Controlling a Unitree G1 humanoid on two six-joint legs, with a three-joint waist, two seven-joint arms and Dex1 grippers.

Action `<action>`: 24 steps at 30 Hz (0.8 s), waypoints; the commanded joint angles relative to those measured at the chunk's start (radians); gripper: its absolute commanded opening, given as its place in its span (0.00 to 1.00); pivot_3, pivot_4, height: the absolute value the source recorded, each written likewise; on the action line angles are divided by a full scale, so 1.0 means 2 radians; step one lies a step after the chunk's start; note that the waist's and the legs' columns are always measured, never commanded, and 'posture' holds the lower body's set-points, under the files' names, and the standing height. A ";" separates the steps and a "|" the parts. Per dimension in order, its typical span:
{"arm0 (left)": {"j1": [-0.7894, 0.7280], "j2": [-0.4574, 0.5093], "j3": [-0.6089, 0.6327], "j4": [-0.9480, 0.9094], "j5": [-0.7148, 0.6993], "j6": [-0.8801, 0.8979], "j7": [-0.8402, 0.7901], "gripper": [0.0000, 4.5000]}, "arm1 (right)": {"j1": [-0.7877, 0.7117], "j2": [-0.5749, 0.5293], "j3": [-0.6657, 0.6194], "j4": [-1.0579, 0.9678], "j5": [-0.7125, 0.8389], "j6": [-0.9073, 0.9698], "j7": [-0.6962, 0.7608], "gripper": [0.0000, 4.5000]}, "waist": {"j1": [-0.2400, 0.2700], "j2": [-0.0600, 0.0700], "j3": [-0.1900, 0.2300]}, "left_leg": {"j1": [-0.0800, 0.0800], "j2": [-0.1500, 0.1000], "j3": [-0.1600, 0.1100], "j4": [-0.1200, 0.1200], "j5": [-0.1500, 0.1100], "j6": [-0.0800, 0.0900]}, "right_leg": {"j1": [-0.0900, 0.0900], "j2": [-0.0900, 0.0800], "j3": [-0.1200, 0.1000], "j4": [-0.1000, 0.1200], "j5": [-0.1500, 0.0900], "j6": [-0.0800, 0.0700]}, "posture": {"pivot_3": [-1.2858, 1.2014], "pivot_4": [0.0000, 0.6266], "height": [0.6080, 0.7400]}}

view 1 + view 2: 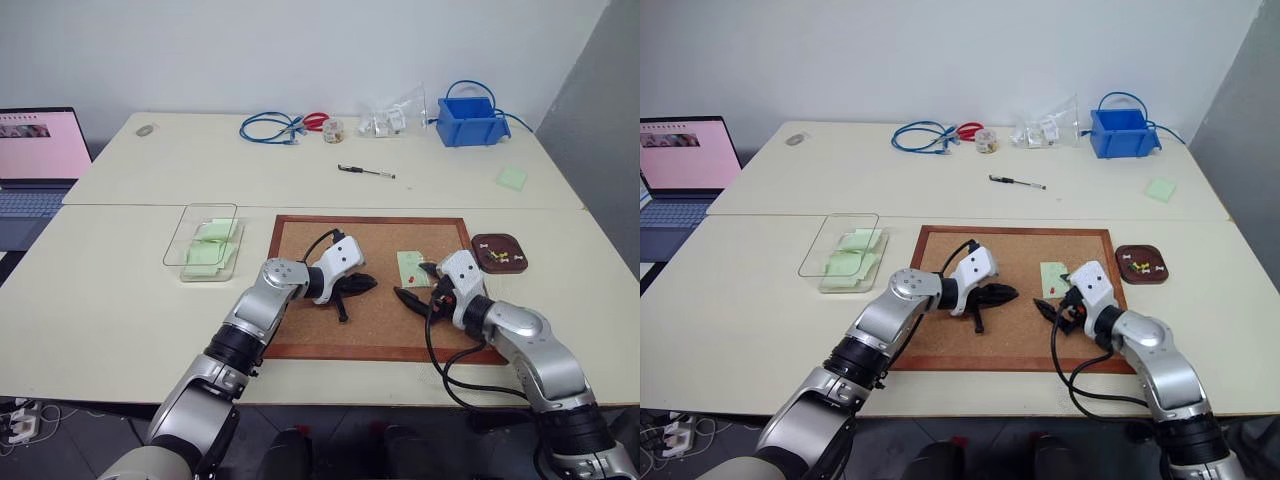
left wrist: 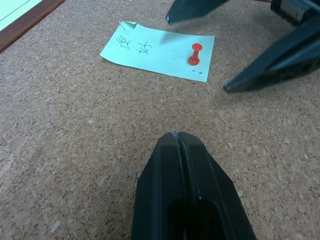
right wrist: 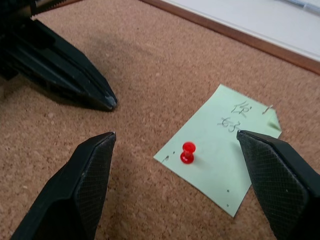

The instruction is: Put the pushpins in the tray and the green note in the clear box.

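Right wrist view shows you the right pincer point(image 3: 175, 150) spread above a red plastic-headed pushpin point(image 3: 187, 152) stuck in the pale green paper note point(image 3: 222, 150); left pincer point(image 2: 178, 137) pressed together at nine o'clock.

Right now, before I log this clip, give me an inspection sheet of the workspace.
Surface: two pale tables pushed together, a cork board on the near one.
Job's things: green note flat on the cork, one red pushpin stuck in it; more pushpins already in the tray; clear box left of the board, holding green slips.
Clutter: pen, blue bin, clear bags, green pad, red scissors.
Hands: left hand shut, over bare cork; right hand open, its jaws either side of the red pushpin.
Cables: blue cable coiled at the far edge.
Surroundings: laptop on the left, white wall behind.
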 commanded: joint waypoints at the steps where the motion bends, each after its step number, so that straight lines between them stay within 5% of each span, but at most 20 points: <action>1: 0.021 0.005 -0.027 0.021 0.019 0.023 -0.010 0.00 | -0.012 0.003 -0.004 0.008 -0.003 -0.017 0.003 0.83 | 0.000 0.000 0.000 | 0.000 0.000 0.000 0.000 0.000 0.000 | 0.000 0.000 0.000 0.000 0.000 0.000 | 0.52 0.24 1.00; 20: 0.022 0.005 -0.029 0.020 0.020 0.022 -0.009 0.00 | -0.012 0.013 -0.016 0.015 0.007 -0.021 0.003 0.00 | 0.000 0.000 0.000 | 0.000 0.000 0.000 0.000 0.000 0.000 | 0.000 0.000 0.000 0.000 0.000 0.000 | 0.52 0.24 1.00; 24: 0.024 0.006 -0.029 0.019 0.020 0.023 -0.009 0.00 | -0.011 0.012 -0.017 0.014 0.005 -0.021 0.001 0.00 | 0.000 0.000 0.000 | 0.000 0.000 0.000 0.000 0.000 0.000 | 0.000 0.000 0.000 0.000 0.000 0.000 | 0.52 0.24 1.00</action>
